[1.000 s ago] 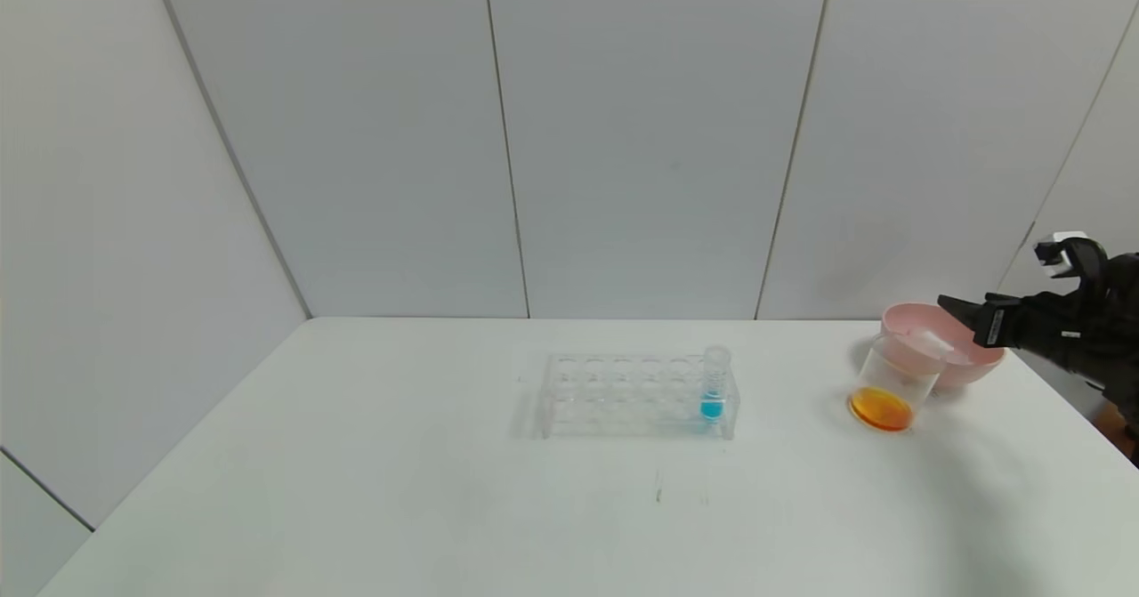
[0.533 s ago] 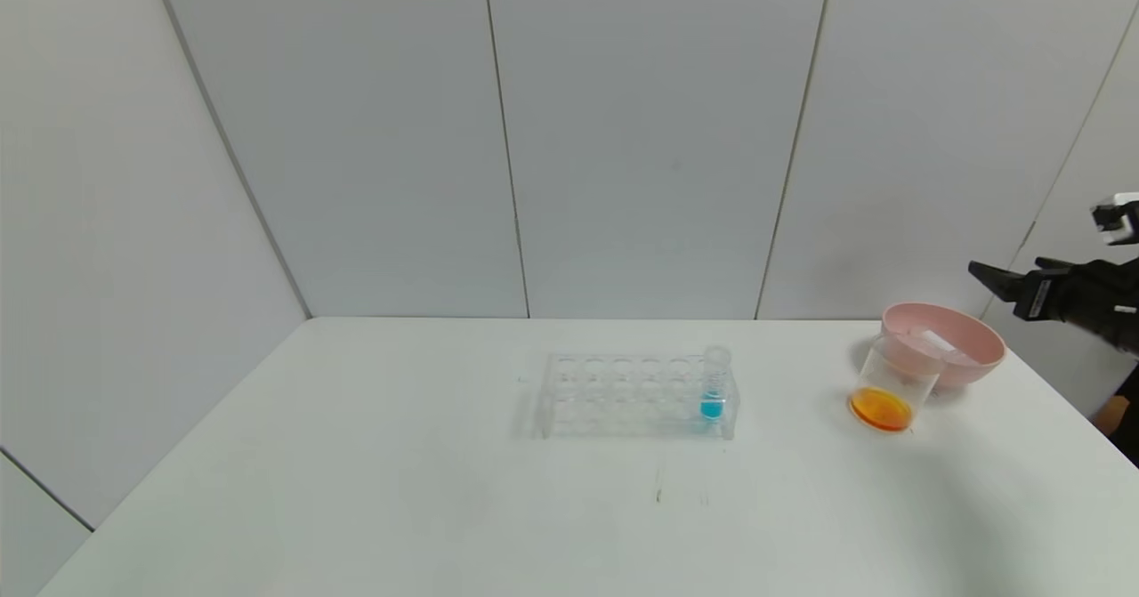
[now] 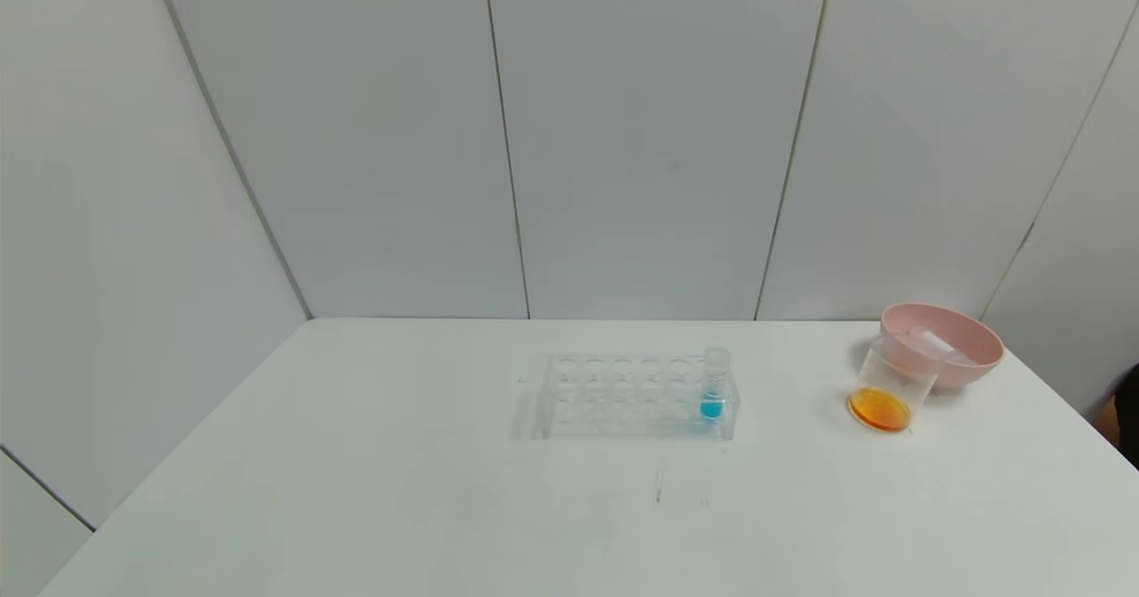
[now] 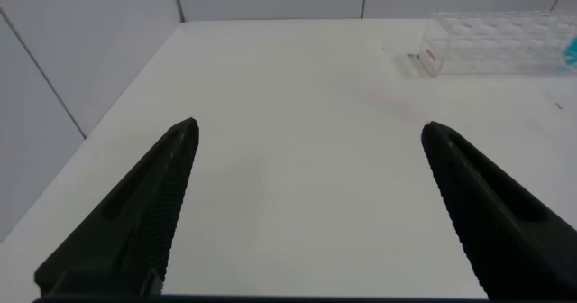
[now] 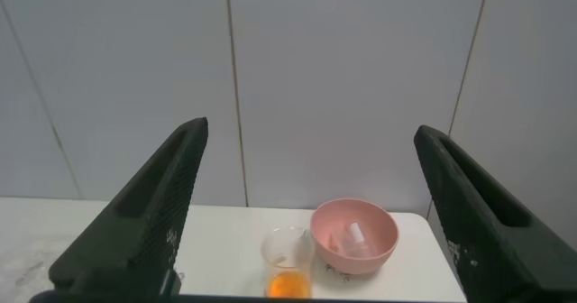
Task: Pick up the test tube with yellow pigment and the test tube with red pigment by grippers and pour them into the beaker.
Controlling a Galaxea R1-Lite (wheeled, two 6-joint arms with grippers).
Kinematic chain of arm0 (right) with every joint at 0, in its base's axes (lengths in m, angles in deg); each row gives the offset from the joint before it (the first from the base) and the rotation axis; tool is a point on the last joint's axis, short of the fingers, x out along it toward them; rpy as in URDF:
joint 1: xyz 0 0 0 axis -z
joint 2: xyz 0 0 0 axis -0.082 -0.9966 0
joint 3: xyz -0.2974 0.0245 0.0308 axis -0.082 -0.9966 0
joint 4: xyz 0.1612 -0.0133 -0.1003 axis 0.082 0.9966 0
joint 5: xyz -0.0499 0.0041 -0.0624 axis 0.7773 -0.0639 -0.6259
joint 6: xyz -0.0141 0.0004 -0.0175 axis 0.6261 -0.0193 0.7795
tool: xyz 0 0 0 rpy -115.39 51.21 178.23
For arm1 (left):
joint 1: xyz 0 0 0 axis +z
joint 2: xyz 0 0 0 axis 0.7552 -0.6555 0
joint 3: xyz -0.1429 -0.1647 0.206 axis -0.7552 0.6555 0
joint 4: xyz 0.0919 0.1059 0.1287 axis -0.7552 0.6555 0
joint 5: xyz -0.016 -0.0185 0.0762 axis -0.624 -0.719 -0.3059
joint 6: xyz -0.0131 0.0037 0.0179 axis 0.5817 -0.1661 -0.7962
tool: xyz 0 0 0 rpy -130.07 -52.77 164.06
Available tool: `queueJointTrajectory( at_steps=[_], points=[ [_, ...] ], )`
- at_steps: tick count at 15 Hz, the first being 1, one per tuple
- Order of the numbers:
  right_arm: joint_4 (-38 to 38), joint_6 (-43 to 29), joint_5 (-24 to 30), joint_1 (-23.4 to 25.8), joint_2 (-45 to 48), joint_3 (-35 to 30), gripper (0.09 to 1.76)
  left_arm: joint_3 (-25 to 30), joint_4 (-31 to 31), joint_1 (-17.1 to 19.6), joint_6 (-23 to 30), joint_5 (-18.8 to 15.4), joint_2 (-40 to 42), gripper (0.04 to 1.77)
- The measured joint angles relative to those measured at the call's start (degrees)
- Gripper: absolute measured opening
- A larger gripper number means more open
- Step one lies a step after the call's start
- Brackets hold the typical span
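The beaker point(image 3: 885, 391) stands at the table's right, next to a pink bowl, with orange liquid in its bottom; it also shows in the right wrist view point(image 5: 288, 262). No tube with yellow or red liquid shows. Clear, empty-looking tubes point(image 3: 930, 341) lie in the pink bowl, also in the right wrist view point(image 5: 354, 236). My right gripper point(image 5: 311, 129) is open and empty, held high and well back from the beaker. My left gripper point(image 4: 308, 127) is open and empty above the table's left part. Neither gripper shows in the head view.
The pink bowl point(image 3: 974, 348) sits at the far right corner behind the beaker, also in the right wrist view point(image 5: 379, 253). A clear tube rack point(image 3: 636, 397) stands mid-table with one blue-liquid tube point(image 3: 714, 388) at its right end; the rack's end shows in the left wrist view point(image 4: 500, 41).
My right gripper was over the pink bowl, then rose and drew back to the right, out of the head view. The beaker, bowl and rack have not moved.
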Motion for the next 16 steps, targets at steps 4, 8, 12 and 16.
queueJointTrajectory(
  at_steps=[4, 8, 12, 16],
  points=[
    [10.75, 1.23, -9.72, -11.61, 26.38, -10.73, 1.66, 0.00, 0.00, 0.00, 0.00, 0.00, 0.00, 1.76],
    [26.49, 5.49, -14.95, -17.34, 43.08, -24.70, 1.68, 0.00, 0.00, 0.00, -0.02, 0.00, 0.00, 1.76],
    [45.43, 8.47, -18.60, -18.66, 53.16, -28.56, 1.69, 0.00, 0.00, 0.00, 0.00, 0.00, 0.00, 1.76],
    [45.62, 9.65, -18.66, -19.07, 57.50, -28.92, 1.70, 0.00, 0.00, 0.00, 0.00, -0.02, 0.00, 1.76]
  ],
)
